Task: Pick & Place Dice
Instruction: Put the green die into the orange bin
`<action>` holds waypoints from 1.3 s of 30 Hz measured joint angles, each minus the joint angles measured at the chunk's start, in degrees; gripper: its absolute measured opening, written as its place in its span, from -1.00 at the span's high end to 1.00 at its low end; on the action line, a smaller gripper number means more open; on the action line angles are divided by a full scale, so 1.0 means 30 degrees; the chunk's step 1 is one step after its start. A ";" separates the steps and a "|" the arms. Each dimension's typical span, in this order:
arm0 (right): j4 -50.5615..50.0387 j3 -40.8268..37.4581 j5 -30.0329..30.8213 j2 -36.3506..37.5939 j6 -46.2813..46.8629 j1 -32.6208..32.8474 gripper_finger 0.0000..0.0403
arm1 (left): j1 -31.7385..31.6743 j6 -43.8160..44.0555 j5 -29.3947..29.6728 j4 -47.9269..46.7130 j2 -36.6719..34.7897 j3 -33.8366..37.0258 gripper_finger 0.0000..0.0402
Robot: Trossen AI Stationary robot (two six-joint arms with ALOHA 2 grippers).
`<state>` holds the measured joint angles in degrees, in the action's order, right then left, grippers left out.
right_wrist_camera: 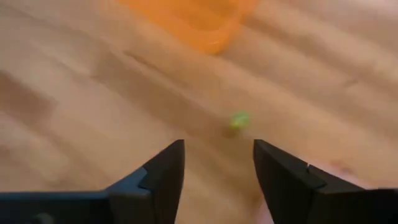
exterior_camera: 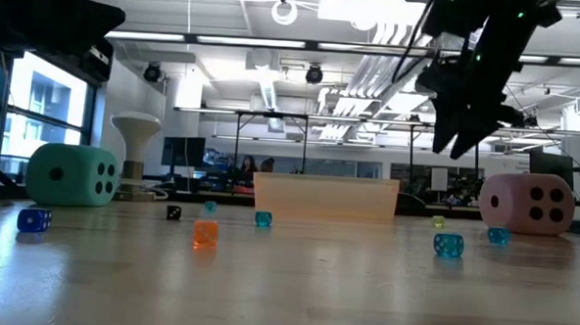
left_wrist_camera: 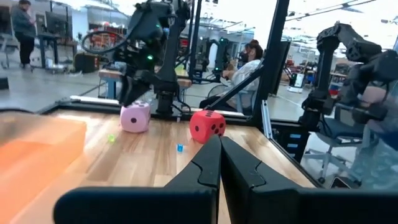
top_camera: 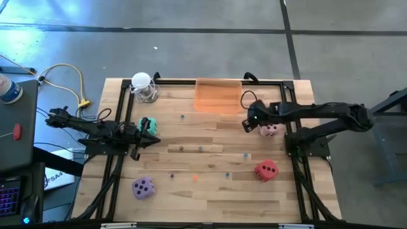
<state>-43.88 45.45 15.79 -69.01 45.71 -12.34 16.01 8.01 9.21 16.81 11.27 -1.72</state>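
The right gripper (top_camera: pixel 247 123) is hovering open just beside the pink die (top_camera: pixel 269 130), seemingly lining up to grasp the small green die.

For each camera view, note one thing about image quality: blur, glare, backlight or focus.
High view: glare whitens the floor at upper left; the table is evenly lit. Low view: ceiling lights backlight the right gripper into a silhouette. Left wrist view: the left gripper looms soft up close, while the pink die and red die look clearer. Right wrist view: smeared throughout; the orange tray has no crisp edge.
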 joint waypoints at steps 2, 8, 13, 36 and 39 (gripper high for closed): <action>0.0517 0.0000 -0.0184 -0.0564 -0.2704 -0.0928 0.01 | 0.0000 0.0276 0.0000 -0.0019 0.0214 0.0000 1.00; 0.1720 0.0000 -0.2503 -0.2302 -0.5002 -0.2797 0.03 | 0.0000 0.0027 -0.0007 0.0002 0.0908 0.0000 1.00; 0.1550 0.0000 -0.2756 -0.3845 -0.5501 -0.3620 0.10 | 0.0000 -0.0028 -0.0020 -0.0005 0.1552 0.0004 1.00; 0.3089 0.0000 -0.2342 -0.7462 -0.6331 -0.3888 0.11 | 0.0000 0.1209 0.0705 0.0556 0.2139 0.0005 1.00; 0.3466 0.0000 -0.1367 -0.7338 -0.6256 -0.3893 0.11 | 0.0000 0.1209 0.0707 0.0557 0.2166 0.0006 1.00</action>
<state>-33.48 45.45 11.69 -91.02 26.95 -24.01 16.01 11.64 11.33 18.48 17.76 -1.70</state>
